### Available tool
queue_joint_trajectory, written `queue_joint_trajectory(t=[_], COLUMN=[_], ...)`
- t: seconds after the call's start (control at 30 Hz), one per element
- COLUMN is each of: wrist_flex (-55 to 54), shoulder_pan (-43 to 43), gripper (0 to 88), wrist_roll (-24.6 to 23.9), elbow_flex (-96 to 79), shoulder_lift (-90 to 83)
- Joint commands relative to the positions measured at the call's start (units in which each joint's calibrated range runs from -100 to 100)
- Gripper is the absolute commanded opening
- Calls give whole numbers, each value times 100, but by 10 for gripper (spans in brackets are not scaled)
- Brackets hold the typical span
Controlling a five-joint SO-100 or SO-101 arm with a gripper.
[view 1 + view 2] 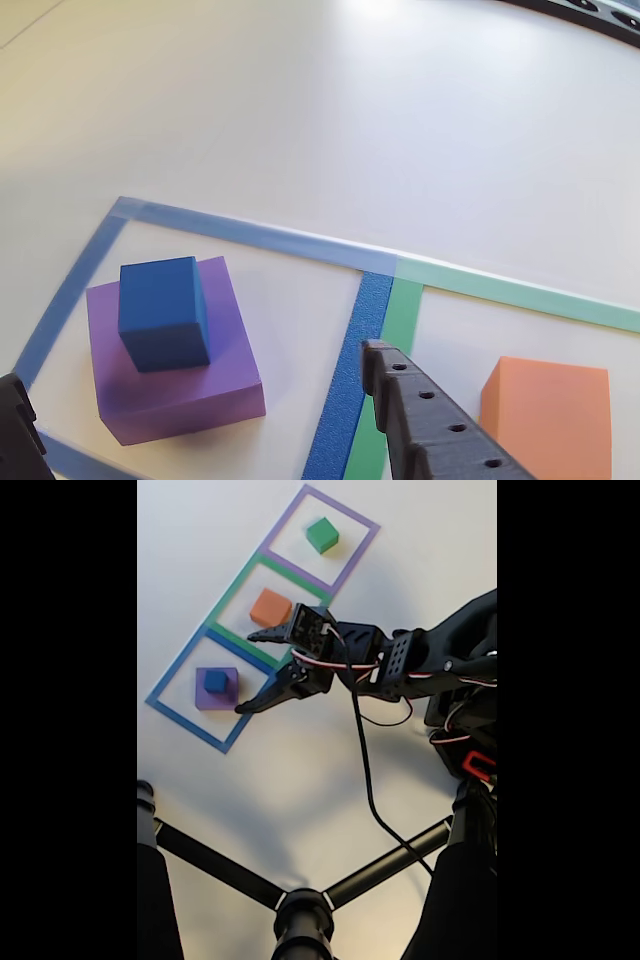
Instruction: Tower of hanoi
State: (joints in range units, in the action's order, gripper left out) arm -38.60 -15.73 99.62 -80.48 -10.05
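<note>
tool (248,670) spread wide, empty, just beside purple block (216,689) carrying blue cube (215,681) in fixed view.

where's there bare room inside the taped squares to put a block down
In the green-taped square, the orange block sits toward one side, leaving bare floor beside it. The purple-taped square has the most room, with bare margin around the green block. The blue-taped square is crowded: the purple block with the blue cube on top, and the open gripper beside it.
</note>
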Motion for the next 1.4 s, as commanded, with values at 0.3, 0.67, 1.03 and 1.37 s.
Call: queue_joint_trajectory(t=[0.3,0.67,1.03,1.37], wrist_flex=[-556,-693,-693,-653], shoulder_pan=[-330,-566,-764,-848], gripper=[402,369,338,287], wrist_roll=[38,38,38,38], elbow_flex=[856,1119,1274,1501], shoulder_lift=[908,1301,1461,1598])
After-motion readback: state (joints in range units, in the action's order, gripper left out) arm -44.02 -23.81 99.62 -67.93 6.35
